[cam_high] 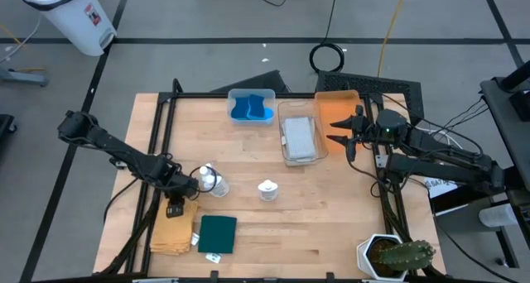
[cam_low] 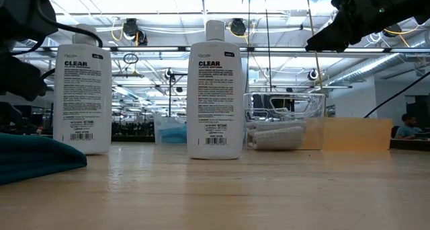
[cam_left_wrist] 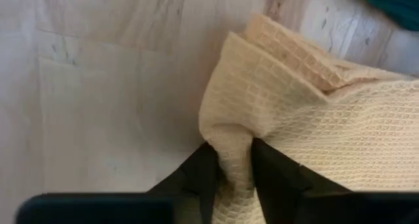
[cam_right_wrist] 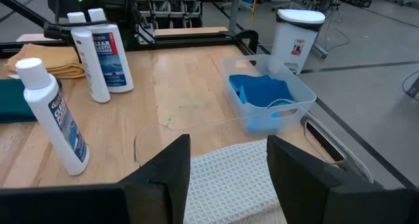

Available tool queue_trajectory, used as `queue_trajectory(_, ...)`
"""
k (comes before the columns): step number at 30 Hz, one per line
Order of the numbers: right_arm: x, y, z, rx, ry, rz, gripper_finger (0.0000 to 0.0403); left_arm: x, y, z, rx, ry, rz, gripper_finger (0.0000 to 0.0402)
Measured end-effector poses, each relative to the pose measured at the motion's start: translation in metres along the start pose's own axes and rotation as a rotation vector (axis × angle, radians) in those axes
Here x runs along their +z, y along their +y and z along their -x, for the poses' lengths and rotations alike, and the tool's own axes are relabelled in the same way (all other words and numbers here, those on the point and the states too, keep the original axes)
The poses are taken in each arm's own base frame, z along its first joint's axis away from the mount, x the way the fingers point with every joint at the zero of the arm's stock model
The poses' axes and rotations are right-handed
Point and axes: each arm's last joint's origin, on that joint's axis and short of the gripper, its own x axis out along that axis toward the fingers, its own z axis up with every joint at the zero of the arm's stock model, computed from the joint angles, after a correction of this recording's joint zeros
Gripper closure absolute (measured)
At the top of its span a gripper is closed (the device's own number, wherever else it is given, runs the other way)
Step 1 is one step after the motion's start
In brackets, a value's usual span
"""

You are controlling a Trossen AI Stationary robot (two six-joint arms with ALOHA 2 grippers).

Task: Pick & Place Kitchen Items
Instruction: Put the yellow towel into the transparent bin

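Here, waffle-textured mustard-yellow cloth (cam_left_wrist: 314, 119) bunched into a raised fold, pinched between left gripper (cam_left_wrist: 234, 160) fingers, just beside dark green cloth (cam_high: 218, 233). Bare table (cam_high: 331, 208) beyond. Right gripper (cam_right_wrist: 228, 160) parted, hovering near grey cloth (cam_right_wrist: 229, 178).

High view: straight down over the whole worktop (cam_high: 331, 217). Low view: level with the worktop surface, close behind the white bottles (cam_low: 214, 89), facing the room. Left wrist view: tight on the mustard-yellow cloth (cam_left_wrist: 314, 119). Right wrist view: across the worktop; shares the bottles with the low view.
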Motion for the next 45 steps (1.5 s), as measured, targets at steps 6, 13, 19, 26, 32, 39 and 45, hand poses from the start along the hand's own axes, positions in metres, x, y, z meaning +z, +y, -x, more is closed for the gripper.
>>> queue_trajectory(6, 0.0, 0.0, 0.0, 0.0, 0.0, 0.0, 0.0234, 0.0, 0.0, 0.0, -0.01, -0.002, 0.025, 0.0385)
queue_trajectory(13, 0.001, 0.0, 0.0, 0.0, -0.006, 0.002, 0.0234, 0.012, -0.017, 0.017, -0.004, -0.062, -0.002, 0.039)
queue_trajectory(19, 0.001, 0.0, 0.0, 0.0, -0.008, 0.004, 0.0234, 0.023, -0.033, 0.042, 0.026, -0.143, -0.064, 0.039)
queue_trajectory(26, 0.001, 0.0, 0.0, -0.001, -0.008, 0.004, 0.0234, 0.025, -0.043, 0.066, 0.062, -0.132, -0.06, 0.039)
queue_trajectory(32, 0.001, 0.0, 0.0, -0.001, -0.007, 0.004, 0.0234, 0.028, -0.056, 0.094, 0.097, -0.172, -0.064, 0.039)
queue_trajectory(39, 0.001, 0.0, 0.0, -0.001, -0.007, 0.004, 0.0234, 0.023, -0.08, 0.137, 0.105, -0.236, -0.108, 0.039)
queue_trajectory(45, 0.001, 0.0, 0.0, -0.001, -0.007, 0.004, 0.0234, 0.015, -0.109, 0.181, 0.025, -0.356, -0.21, 0.039)
